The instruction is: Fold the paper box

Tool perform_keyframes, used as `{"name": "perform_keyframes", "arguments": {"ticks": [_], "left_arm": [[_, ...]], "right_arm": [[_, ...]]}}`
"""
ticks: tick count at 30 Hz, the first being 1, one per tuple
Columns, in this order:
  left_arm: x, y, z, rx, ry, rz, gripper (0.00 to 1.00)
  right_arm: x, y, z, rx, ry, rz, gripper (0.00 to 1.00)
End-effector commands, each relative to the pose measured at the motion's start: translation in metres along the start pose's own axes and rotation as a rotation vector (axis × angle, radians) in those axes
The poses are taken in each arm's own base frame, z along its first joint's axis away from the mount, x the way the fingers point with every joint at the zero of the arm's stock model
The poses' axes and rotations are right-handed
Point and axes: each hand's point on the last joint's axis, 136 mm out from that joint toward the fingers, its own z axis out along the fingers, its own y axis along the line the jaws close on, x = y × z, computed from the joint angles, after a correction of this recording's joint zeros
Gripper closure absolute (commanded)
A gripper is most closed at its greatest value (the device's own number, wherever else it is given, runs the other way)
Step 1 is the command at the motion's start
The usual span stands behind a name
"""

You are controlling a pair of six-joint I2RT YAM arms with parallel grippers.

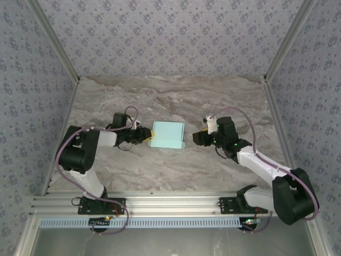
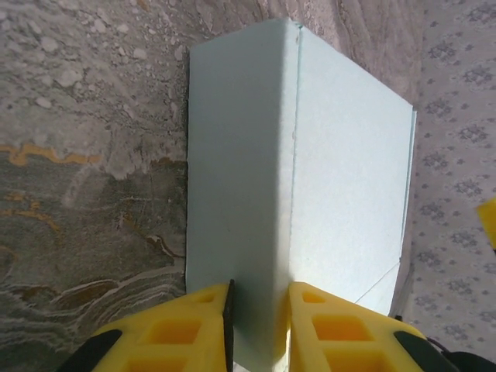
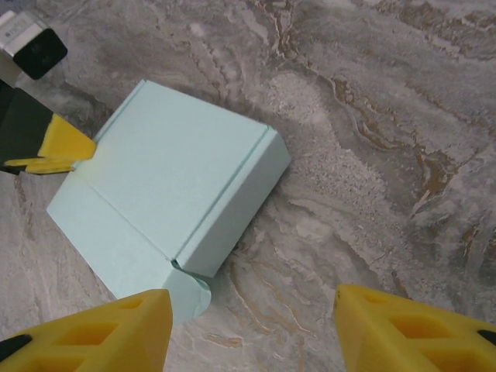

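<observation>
A light cyan, thin-card paper box (image 1: 168,135) lies folded into a low rectangular shape near the middle of the grey-brown marbled surface (image 1: 160,101), well away from every edge and between the two arms. The left hand (image 1: 143,134) meets it from the box's left side. In the left wrist view this hand (image 2: 260,329) has its yellow fingers (image 2: 194,329) on either side of an upright card wall of the paper box (image 2: 349,170). They seem to press it from both sides, a grip on the card, though the contact is partly cut off at the bottom of the view.

The right hand (image 1: 198,137) sits just beside the box's right side, apart from it. From its wrist camera the hand (image 3: 252,333) stands open, with wide yellow fingers (image 3: 418,325) over bare marble and nothing between them. The box (image 3: 178,178) lies beyond them, with a small rounded tab (image 3: 190,298) sticking out at its near corner.
</observation>
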Motion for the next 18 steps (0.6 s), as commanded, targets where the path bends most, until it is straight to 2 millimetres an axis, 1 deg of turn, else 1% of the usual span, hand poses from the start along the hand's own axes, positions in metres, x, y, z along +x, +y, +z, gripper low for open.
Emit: {"name": "perform_keyframes", "arguments": {"ticks": [1,3,5,7,9,12,15,18], "left_arm": [[0.020,0.044,0.001,-0.070,0.024,-0.166,0.78],[0.018,0.045,0.000,-0.053,0.014,-0.180,0.78],[0.017,0.046,-0.001,-0.044,0.012,-0.187,0.79],[0.015,0.045,-0.002,-0.029,0.006,-0.195,0.79],[0.015,0.045,-0.002,-0.036,0.007,-0.196,0.79],[0.017,0.048,-0.002,-0.055,0.015,-0.187,0.78],[0.017,0.048,-0.003,-0.059,0.018,-0.188,0.78],[0.017,0.048,-0.004,-0.066,0.013,-0.181,0.78]], "right_arm": [[-0.008,-0.004,0.005,0.007,-0.011,0.067,0.40],[-0.009,-0.011,0.008,0.032,0.028,0.191,0.38],[-0.011,-0.013,0.012,0.027,0.079,0.368,0.36],[-0.016,-0.005,0.020,-0.074,0.096,0.553,0.35],[-0.023,0.005,0.029,-0.175,0.100,0.678,0.34],[-0.029,0.013,0.044,-0.229,0.139,0.740,0.32],[-0.027,0.021,0.063,-0.259,0.220,0.795,0.30],[-0.026,0.033,0.083,-0.307,0.289,0.848,0.24]]}}
